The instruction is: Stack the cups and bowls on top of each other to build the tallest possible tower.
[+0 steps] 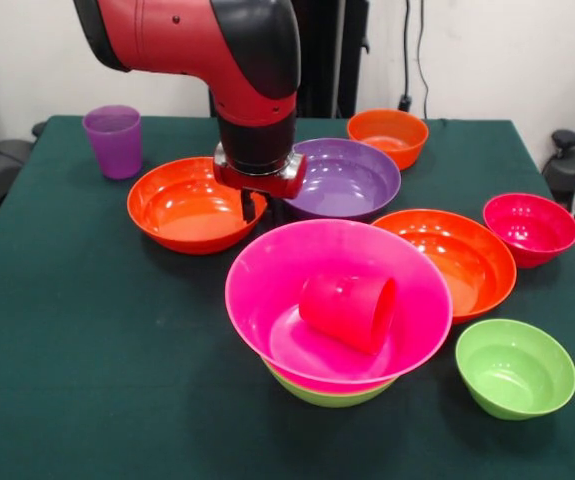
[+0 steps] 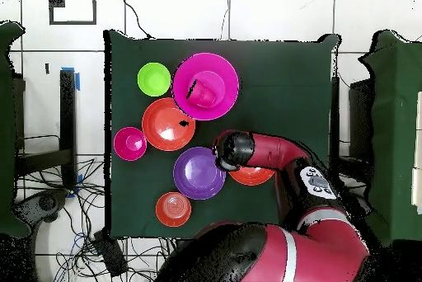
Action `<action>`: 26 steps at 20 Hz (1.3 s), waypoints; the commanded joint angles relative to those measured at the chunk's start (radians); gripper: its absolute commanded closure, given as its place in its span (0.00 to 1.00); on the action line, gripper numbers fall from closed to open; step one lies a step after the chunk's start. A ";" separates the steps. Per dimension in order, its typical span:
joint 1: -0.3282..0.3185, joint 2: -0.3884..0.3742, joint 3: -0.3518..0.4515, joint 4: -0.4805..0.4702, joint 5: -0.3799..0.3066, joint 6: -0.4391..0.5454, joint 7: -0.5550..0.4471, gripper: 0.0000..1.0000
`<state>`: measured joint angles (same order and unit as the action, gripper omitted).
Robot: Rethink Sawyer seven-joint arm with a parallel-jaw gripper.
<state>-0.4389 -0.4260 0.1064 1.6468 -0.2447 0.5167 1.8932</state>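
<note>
My gripper (image 1: 258,205) hangs just behind the tower (image 1: 339,300); whether it is released or clenched, I cannot tell. Red-pink cup (image 1: 349,311) lies tipped on its side in the hot pink bowl (image 1: 267,290), nested on lime green, so useless as a base.

Red and black arm (image 1: 217,45) reaching down from above over the tabletop's middle, wrist pointing straight down, gripper (image 1: 259,208) just above the cloth, nearer the far edge, short dark fingers barely showing beneath the red collar, their spread unclear
</note>
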 commanded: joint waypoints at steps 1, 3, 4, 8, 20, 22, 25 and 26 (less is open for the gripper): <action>0.031 0.009 0.056 0.008 -0.048 -0.041 0.017 1.00; 0.059 -0.053 0.044 -0.005 -0.028 0.067 0.009 1.00; 0.072 -0.079 0.041 -0.021 -0.014 0.129 0.004 1.00; 0.124 -0.131 0.020 -0.099 0.000 0.312 -0.010 1.00; 0.149 -0.140 0.029 -0.213 -0.010 0.487 -0.020 1.00; 0.156 -0.128 0.026 -0.244 -0.017 0.513 -0.019 1.00; 0.160 -0.120 0.027 -0.277 -0.026 0.548 -0.032 1.00; 0.162 -0.115 0.027 -0.289 -0.028 0.563 -0.035 1.00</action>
<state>-0.2975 -0.5724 0.0777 1.4814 -0.2464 0.9511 1.8932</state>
